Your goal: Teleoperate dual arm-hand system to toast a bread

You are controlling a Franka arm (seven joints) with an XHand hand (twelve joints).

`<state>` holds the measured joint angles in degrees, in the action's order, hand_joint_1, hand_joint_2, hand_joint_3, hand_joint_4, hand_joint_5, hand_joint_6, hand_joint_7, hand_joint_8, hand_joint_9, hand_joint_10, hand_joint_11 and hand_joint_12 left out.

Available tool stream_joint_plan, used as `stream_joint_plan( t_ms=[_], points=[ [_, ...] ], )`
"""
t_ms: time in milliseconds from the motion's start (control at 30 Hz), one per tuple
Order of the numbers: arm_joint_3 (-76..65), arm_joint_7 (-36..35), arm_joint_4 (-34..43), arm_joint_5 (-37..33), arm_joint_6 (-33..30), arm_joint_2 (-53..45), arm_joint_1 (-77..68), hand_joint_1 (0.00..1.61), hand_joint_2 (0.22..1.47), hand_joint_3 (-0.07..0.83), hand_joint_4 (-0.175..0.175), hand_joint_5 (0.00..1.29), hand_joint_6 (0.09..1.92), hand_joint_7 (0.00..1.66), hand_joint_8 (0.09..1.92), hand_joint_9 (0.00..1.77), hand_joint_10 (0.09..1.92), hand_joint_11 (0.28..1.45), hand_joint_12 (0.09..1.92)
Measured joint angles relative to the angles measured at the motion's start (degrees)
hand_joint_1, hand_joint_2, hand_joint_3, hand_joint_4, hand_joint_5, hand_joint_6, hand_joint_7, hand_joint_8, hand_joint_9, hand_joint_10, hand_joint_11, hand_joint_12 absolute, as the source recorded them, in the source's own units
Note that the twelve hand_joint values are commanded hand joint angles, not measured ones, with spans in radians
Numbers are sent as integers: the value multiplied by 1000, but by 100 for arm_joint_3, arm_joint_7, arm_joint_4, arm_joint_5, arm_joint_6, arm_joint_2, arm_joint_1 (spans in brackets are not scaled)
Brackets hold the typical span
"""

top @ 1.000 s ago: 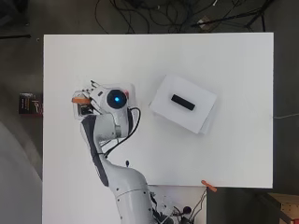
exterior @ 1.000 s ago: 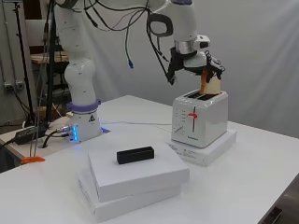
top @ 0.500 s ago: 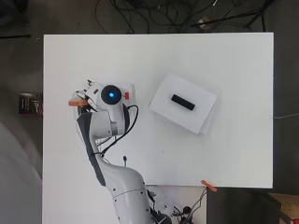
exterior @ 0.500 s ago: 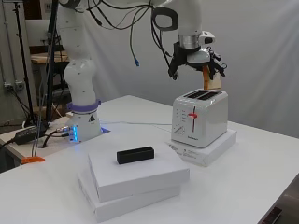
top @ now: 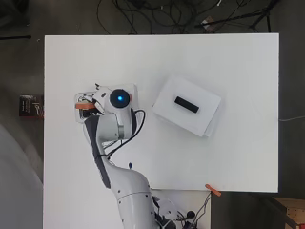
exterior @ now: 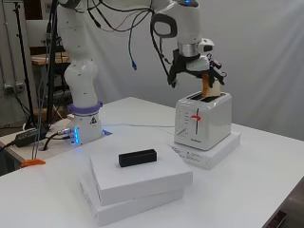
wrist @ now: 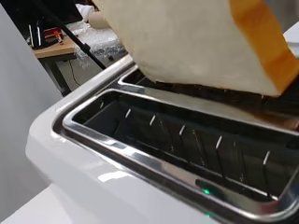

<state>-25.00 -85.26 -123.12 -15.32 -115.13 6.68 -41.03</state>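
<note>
Above the white two-slot toaster [exterior: 203, 119], the black and white robot hand [exterior: 197, 66] pinches a pale, brown-crusted slice of bread [exterior: 209, 85] on edge, its lower edge just over the far slot. The slice's long side runs roughly along that slot, though tilted; the nearer slot stands empty.

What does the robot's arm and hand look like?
The arm is glossy white, built from rounded, chunky segments, with a purple ring and blue lights near its base. Black cables loop along it down to the wrist. The hand is black and white, with thin dark fingers. In the overhead view, a round dark cap on the arm glows blue in the middle.
</note>
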Motion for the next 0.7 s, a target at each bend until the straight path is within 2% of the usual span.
stream_joint_plan(
  t_ms=[67, 167, 200, 233, 267, 300, 333, 467, 567, 700],
  points=[
    [-40, -28, 0, -175, 65, -91, 37, 847, 1291, -2, 175, 665, 1449, 1342, 89, 1368, 219, 805, 267],
    [-105, -184, 9, -365, 188, -222, 91, 841, 1296, -1, 175, 655, 1463, 1341, 94, 1313, 355, 753, 400],
    [-124, -217, 13, -378, 218, -237, 102, 578, 1247, -8, 122, 419, 1075, 960, 87, 968, 245, 602, 316],
    [-132, -221, 17, -382, 228, -242, 108, 350, 1187, -10, 82, 253, 663, 640, 87, 680, 142, 487, 206],
    [-119, -184, 32, -382, 232, -253, 116, 187, 1134, -9, 61, 168, 368, 441, 87, 502, 87, 423, 120],
    [-100, -104, 75, -382, 262, -284, 138, 93, 1091, -11, 52, 125, 195, 330, 87, 404, 87, 391, 87],
    [-79, 14, 131, -371, 343, -322, 165, 44, 1055, -15, 48, 101, 102, 270, 87, 351, 87, 377, 87],
    [69, 962, 296, -117, 838, -396, 258, 1, 975, -8, 45, 95, 87, 215, 87, 309, 87, 373, 87],
    [127, 1858, 299, 49, 698, -320, 345, 0, 996, 4, 29, 135, 87, 239, 87, 327, 87, 374, 87],
    [30, 2294, 321, 409, 554, -185, 483, 17, 1030, 5, 8, 221, 87, 282, 87, 353, 87, 370, 87]
  ],
)
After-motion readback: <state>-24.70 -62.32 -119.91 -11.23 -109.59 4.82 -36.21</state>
